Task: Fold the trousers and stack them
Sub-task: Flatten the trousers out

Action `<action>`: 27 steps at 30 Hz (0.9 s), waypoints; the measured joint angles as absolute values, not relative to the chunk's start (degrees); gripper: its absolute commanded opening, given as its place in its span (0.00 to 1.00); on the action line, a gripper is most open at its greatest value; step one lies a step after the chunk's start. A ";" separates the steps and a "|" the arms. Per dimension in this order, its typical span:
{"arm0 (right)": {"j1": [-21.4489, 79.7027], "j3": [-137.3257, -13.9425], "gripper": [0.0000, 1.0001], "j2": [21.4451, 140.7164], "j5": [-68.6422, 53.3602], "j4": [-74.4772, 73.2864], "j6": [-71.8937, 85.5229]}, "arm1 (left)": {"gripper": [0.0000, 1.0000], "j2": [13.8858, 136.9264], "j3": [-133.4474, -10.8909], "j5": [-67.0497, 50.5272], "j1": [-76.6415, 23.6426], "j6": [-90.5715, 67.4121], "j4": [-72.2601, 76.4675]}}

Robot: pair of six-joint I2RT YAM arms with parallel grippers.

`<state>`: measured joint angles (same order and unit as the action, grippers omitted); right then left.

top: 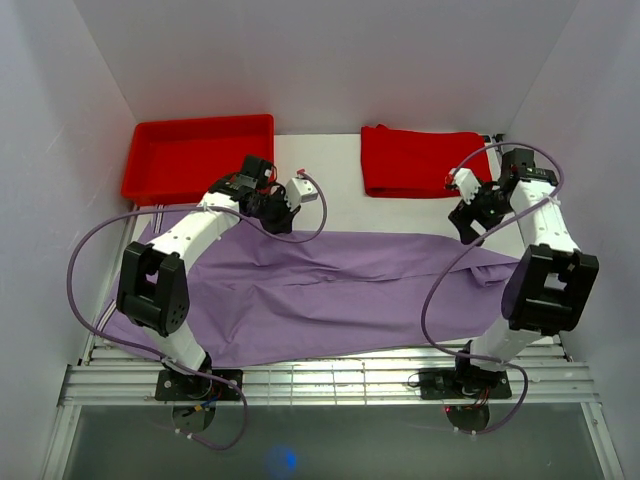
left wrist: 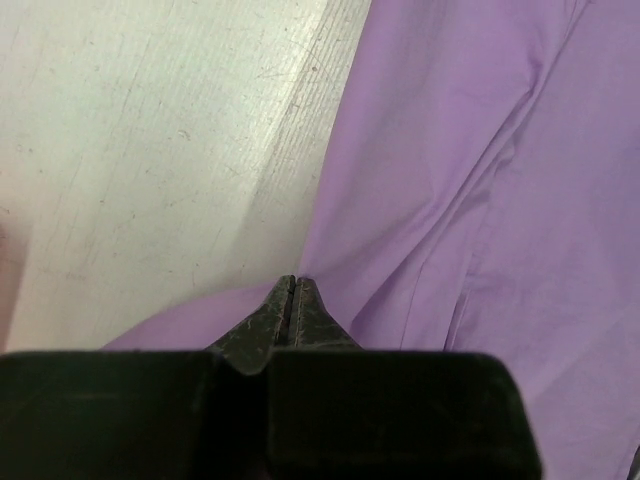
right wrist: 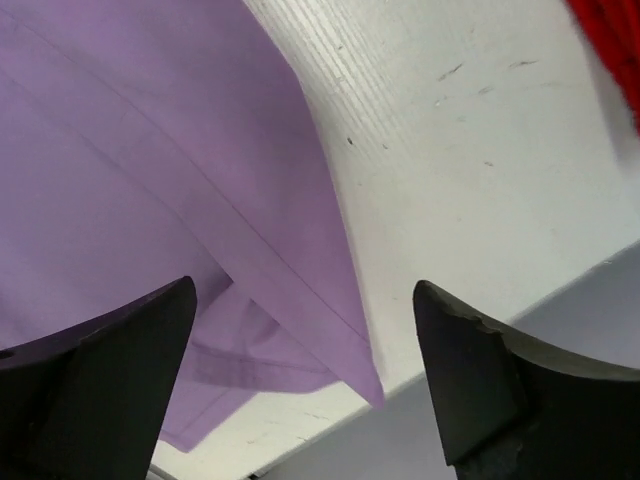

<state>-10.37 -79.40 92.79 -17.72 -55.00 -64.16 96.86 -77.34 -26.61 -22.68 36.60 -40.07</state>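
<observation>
The lilac trousers (top: 330,290) lie spread flat across the table from left to right. My left gripper (top: 283,222) is at their far edge, left of the middle. In the left wrist view its jaws (left wrist: 292,281) are pressed together, with the edge of the trousers (left wrist: 480,200) pinched at the tips. My right gripper (top: 468,232) hovers over the far right part of the trousers. In the right wrist view it (right wrist: 304,283) is open wide, with a pointed corner of the trousers (right wrist: 300,230) lying on the table below the gap.
A red tray (top: 205,122) sits at the back left of the table. A folded red cloth (top: 420,160) lies at the back right and shows at the corner of the right wrist view (right wrist: 612,40). White walls close in on three sides.
</observation>
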 measured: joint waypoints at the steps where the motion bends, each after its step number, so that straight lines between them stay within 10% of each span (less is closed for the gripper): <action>1: -10.31 -79.83 0.98 94.65 -17.50 -54.85 -63.94 | 0.00 96.79 -77.34 -26.74 -22.68 36.60 -39.81; 7: -10.31 -82.41 0.86 109.62 -16.43 -52.90 -61.21 | 0.00 97.10 -75.70 -27.07 -22.68 37.28 -38.81; 10: -10.20 -82.39 0.64 112.14 -16.43 -52.95 -60.80 | 0.00 97.03 -74.06 -26.94 -22.68 38.17 -38.74; 14: -9.98 -82.39 0.09 112.25 -16.49 -52.82 -61.17 | 0.00 96.60 -71.53 -26.46 -22.68 38.79 -38.57; 21: -9.69 -80.73 0.08 106.67 -17.41 -52.90 -62.22 | 0.00 93.43 -69.43 -25.23 -22.68 38.76 -38.33; 27: -7.90 -64.05 0.08 77.80 -18.22 -51.99 -71.46 | 0.00 82.26 -62.43 -25.28 -22.68 38.79 -37.93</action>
